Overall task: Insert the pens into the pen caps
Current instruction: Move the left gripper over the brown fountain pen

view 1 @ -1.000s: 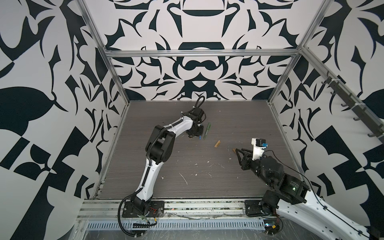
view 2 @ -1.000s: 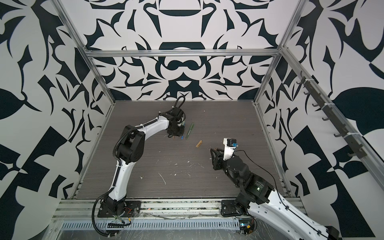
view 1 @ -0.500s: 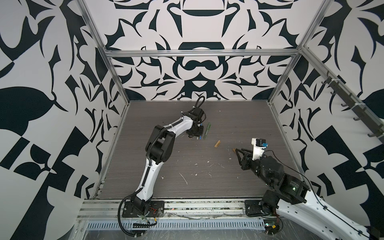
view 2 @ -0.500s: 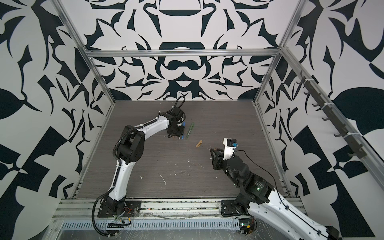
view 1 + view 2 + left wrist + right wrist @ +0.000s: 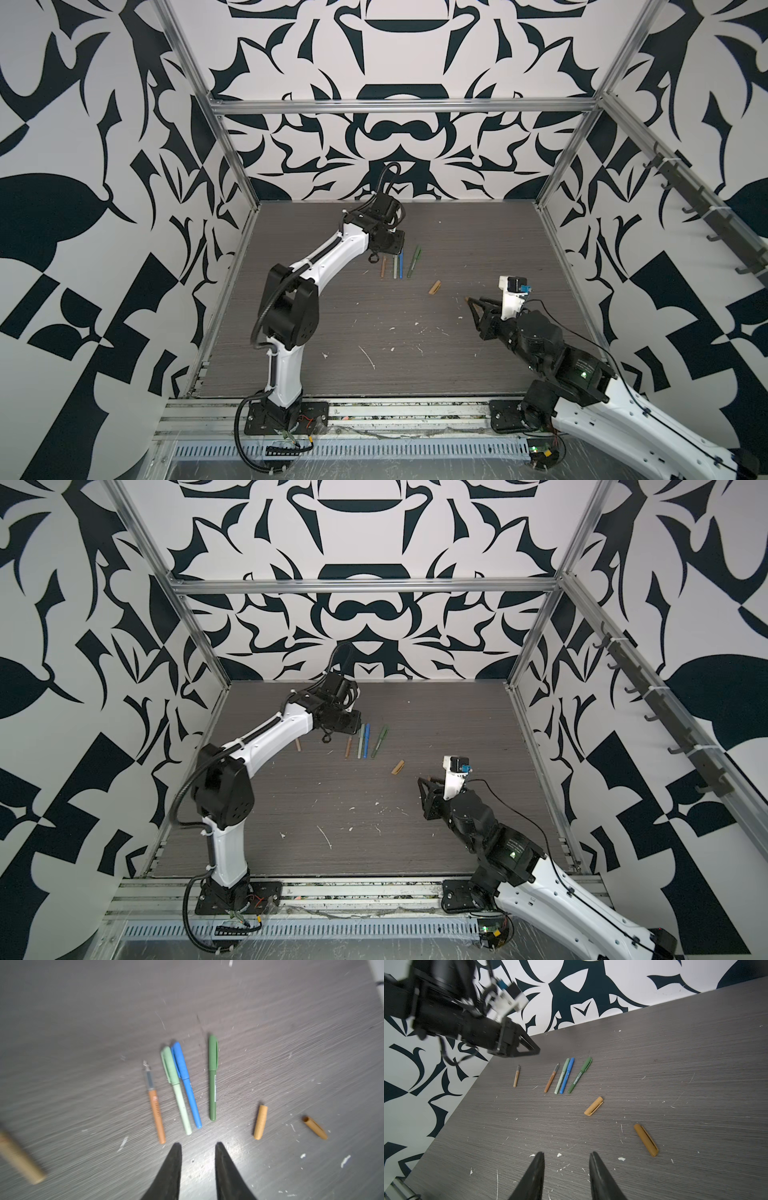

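Orange-brown pen (image 5: 157, 1118) lies uncapped (blue pen (image 5: 187, 1084) nearby capped); left and right jaws gape, empty.

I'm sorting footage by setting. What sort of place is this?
Probably a robot test cell: black-and-white patterned wall panels on an aluminium frame enclose a scratched grey wood-grain tabletop, with two white-and-black robot arms mounted at its front.

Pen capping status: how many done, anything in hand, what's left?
Done: pale green pen, blue pen and dark green pen lie capped.
In hand: nothing. The left gripper and right gripper are open and empty.
Left: orange-brown pen and tan pen are bare. The lighter loose cap and darker loose cap lie apart from them.
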